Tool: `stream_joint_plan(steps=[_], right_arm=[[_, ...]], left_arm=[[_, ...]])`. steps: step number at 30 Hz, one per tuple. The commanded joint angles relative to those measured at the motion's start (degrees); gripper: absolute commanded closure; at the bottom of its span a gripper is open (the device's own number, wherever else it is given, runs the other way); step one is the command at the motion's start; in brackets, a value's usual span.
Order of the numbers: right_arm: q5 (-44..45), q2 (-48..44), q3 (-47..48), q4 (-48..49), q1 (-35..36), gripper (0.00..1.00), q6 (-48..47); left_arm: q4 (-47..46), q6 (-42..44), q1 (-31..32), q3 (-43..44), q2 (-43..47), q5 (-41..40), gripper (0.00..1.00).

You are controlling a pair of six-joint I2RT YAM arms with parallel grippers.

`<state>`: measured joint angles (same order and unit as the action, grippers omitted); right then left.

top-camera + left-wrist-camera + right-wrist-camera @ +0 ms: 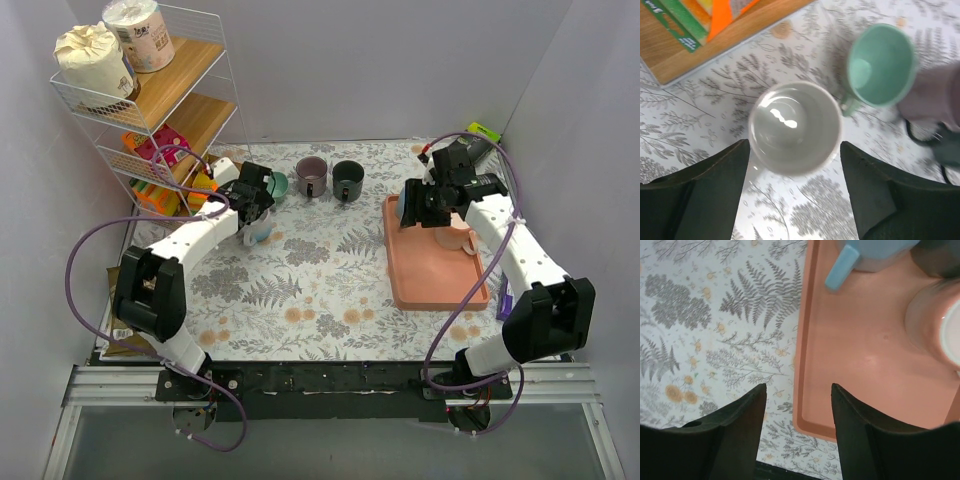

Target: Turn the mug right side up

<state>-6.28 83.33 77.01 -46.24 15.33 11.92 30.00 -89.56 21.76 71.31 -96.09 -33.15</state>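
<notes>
A white mug (795,127) stands mouth up on the patterned cloth, just beyond the tips of my open left gripper (795,155); in the top view the mug (260,232) sits under the left gripper (250,208). My right gripper (797,390) is open and empty, hovering over the left rim of the salmon tray (865,365). A blue mug (875,255) with its handle toward me sits at the tray's far end; its opening does not show. A pink mug (932,322) is on the tray to the right, its pale inside at the frame edge. My right gripper (425,205) partly hides the blue mug from above.
A teal mug (882,65), a purple mug (311,176) and a dark green mug (347,180) stand mouth up behind the white mug. A wire shelf rack (150,90) with paper rolls and packets stands at far left. Walls enclose the table.
</notes>
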Motion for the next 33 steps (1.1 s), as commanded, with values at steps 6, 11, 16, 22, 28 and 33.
stream_joint_plan(steps=[6,11,16,22,28,33], right_arm=[[15.7,4.9,-0.4,12.0,-0.1,0.37,9.7],[18.0,11.3,2.2,13.8,0.5,0.37,12.2],[23.0,15.1,3.3,14.2,2.0,0.38,16.2],[24.8,16.8,1.7,18.1,2.9,0.43,18.8],[26.7,19.6,0.9,20.3,3.4,0.47,20.3],[28.3,21.1,0.3,20.9,3.9,0.55,21.3]], left_arm=[[-3.2,7.5,10.6,-0.3,14.3,-2.5,0.22],[-6.9,12.2,12.8,-1.8,16.6,2.0,0.15],[-10.6,15.2,13.0,-3.0,18.1,7.1,0.09],[-14.4,18.4,13.0,-4.5,20.5,9.8,0.03],[-15.4,20.5,13.0,-4.9,22.2,10.6,0.02],[-16.5,21.1,13.0,-5.9,23.4,10.4,0.02]])
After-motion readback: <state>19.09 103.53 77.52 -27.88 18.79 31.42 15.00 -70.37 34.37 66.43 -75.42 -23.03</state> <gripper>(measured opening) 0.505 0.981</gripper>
